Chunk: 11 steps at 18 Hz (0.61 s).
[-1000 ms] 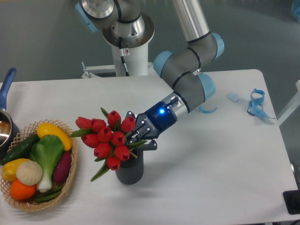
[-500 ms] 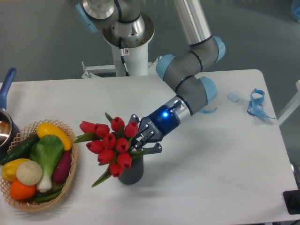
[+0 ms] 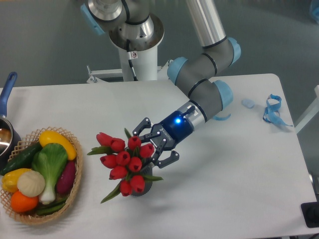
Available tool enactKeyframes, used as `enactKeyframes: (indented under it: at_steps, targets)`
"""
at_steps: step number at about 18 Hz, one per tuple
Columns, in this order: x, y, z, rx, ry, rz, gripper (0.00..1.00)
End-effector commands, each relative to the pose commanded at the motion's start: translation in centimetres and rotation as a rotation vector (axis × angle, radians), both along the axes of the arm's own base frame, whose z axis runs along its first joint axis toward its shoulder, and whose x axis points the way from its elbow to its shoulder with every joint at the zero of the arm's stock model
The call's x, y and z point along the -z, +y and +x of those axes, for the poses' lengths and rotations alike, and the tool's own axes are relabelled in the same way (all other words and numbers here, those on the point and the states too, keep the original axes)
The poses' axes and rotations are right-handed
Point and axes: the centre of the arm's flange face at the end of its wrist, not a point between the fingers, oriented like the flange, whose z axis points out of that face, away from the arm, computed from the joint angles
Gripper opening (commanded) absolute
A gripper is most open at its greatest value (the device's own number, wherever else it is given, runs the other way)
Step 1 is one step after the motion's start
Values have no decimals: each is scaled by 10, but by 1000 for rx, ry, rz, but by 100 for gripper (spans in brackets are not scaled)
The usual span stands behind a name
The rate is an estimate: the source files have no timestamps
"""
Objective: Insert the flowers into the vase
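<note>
The flowers point(image 3: 124, 160), a bunch of red tulips with green leaves, stand in the vase and lean to the left. The vase point(image 3: 143, 192) is dark grey and almost hidden under the blooms; only a sliver of it shows below them. My gripper point(image 3: 148, 147) comes in from the right, just beside the top of the bunch. It is open, with one finger point(image 3: 142, 124) spread above the blooms and the other point(image 3: 168, 159) beside them on the right. Neither finger presses on the stems.
A wicker basket point(image 3: 75, 186) with toy vegetables sits at the front left. A metal pot with a blue handle point(image 3: 8, 85) is at the left edge. A blue ribbon point(image 3: 272, 109) and a small pale object point(image 3: 247, 103) lie at the back right. The robot base point(image 3: 134, 45) stands behind.
The gripper has opened and let go of the flowers. The bunch has sunk lower over the vase and shifted a little right; the vase is now mostly covered.
</note>
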Motion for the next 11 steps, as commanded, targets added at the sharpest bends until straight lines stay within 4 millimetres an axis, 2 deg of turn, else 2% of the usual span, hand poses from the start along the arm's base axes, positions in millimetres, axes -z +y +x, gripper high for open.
enactKeyframes:
  at_steps: [7, 9, 11]
  targets:
    - [-48, -40, -12, -77, 162, -48, 100]
    - [-56, -70, -28, -143, 230, -139, 100]
    - [-74, -100, -47, -216, 320, -232, 100]
